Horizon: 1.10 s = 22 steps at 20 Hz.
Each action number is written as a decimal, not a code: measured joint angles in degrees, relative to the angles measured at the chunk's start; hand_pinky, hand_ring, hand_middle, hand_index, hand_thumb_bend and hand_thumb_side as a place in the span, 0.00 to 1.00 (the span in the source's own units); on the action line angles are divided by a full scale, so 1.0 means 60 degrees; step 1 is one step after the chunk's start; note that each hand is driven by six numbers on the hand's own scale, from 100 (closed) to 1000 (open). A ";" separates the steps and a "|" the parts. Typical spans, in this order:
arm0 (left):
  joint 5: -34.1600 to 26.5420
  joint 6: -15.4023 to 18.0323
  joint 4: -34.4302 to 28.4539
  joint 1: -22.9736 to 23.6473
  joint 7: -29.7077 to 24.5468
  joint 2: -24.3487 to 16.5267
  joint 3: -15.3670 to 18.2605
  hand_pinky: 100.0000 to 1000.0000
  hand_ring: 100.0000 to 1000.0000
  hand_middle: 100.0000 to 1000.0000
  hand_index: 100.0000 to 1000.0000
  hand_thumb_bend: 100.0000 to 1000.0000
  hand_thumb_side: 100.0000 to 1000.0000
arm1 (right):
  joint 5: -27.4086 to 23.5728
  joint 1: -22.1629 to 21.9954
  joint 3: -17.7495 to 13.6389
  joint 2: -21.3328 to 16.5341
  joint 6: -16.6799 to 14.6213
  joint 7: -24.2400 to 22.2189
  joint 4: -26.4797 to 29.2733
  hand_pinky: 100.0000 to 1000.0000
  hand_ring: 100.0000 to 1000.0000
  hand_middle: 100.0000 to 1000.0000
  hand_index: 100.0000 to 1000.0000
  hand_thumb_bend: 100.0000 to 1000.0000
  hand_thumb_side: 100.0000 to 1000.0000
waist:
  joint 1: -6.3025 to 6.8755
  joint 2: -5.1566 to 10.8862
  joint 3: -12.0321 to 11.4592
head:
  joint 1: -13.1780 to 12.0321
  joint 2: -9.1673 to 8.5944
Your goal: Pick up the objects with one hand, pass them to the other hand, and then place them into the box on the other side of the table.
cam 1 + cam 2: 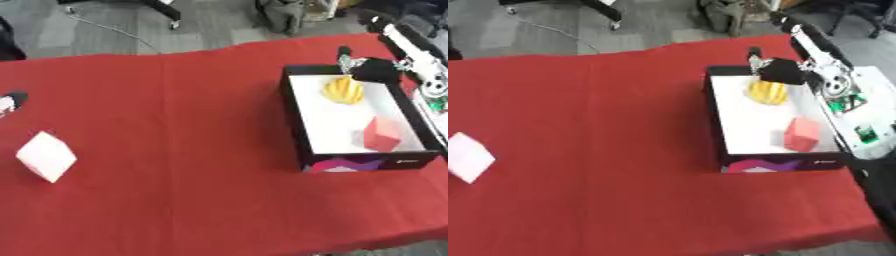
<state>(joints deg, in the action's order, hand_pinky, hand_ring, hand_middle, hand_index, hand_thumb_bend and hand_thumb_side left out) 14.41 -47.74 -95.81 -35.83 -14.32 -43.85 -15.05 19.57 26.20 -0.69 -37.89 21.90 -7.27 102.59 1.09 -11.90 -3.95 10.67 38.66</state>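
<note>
Much bare red cloth point(192, 150) separates the box point(297, 120), near the right edge, from a white block point(45, 156) far left. Inside lie a red block point(382, 134) and a yellow thing point(344, 90). Right hand point(374, 70) hovers above it; it holds nothing. Left hand point(9, 102) peeks in, left edge.

Lighting: even, diffuse, moderately bright; no single source apparent. Glare: none on the red tablecloth point(192, 125); the white floor of the box point(346, 125) at right of frame reads brightest. Shadows: soft, short, beside the red block point(382, 134). Focus: both views soft throughout, edges smeared; the white block point(45, 156) at lower left lacks crisp outlines.
</note>
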 measured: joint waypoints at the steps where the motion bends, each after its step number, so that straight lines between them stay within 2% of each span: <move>1: -0.0106 -0.0209 0.0231 -0.0120 -0.0348 -0.0073 -0.0150 0.88 0.82 0.74 0.89 0.64 0.40 | -0.0027 -0.0001 0.0018 0.0000 -0.0001 -0.0001 0.0044 1.00 1.00 0.94 1.00 0.00 0.25 | 0.0014 0.0017 0.0001 | -0.0030 0.0001; 3: -0.0167 -0.0400 0.0737 -0.0328 -0.1012 -0.0200 -0.0476 0.89 0.83 0.75 0.88 0.68 0.39 | -0.0039 -0.0001 0.0043 -0.0001 0.0001 -0.0005 0.0105 1.00 1.00 0.94 1.00 0.00 0.25 | 0.0047 0.0038 0.0001 | -0.0083 0.0001; 4: -0.0133 -0.0313 0.0990 -0.0433 -0.1204 -0.0244 -0.0638 0.89 0.83 0.75 0.88 0.69 0.39 | -0.0040 -0.0003 0.0064 -0.0001 0.0003 -0.0009 0.0115 1.00 1.00 0.94 1.00 0.00 0.25 | 0.0060 0.0038 0.0001 | -0.0096 0.0002; 12: 0.1258 0.0810 0.3177 -0.1333 -0.2327 -0.0190 -0.1705 0.92 0.86 0.78 0.87 0.76 0.38 | -0.0040 -0.0006 0.0137 -0.0001 0.0011 -0.0082 0.0128 1.00 1.00 0.93 1.00 0.00 0.25 | 0.0096 0.0043 0.0002 | -0.0220 0.0004; 18: 0.2171 0.1674 0.4395 -0.1726 -0.3191 0.0316 -0.1938 0.92 0.86 0.77 0.85 0.78 0.39 | -0.0040 -0.0007 0.0187 0.0000 0.0011 -0.0089 0.0124 1.00 1.00 0.92 1.00 0.00 0.24 | 0.0080 0.0043 0.0001 | -0.0292 0.0003; 22: 0.2478 0.1978 0.4764 -0.1894 -0.3496 0.0538 -0.1921 0.91 0.86 0.77 0.86 0.77 0.39 | -0.0040 -0.0010 0.0192 0.0005 0.0014 -0.0093 0.0114 1.00 1.00 0.92 1.00 0.00 0.24 | 0.0073 0.0043 -0.0002 | -0.0347 0.0003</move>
<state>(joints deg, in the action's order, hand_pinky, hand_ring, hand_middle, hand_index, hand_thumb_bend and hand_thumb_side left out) 29.28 -35.87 -67.23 -47.19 -35.30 -40.62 -26.57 19.34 26.14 0.46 -37.86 21.99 -7.82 103.28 1.52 -11.65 -3.96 8.59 38.69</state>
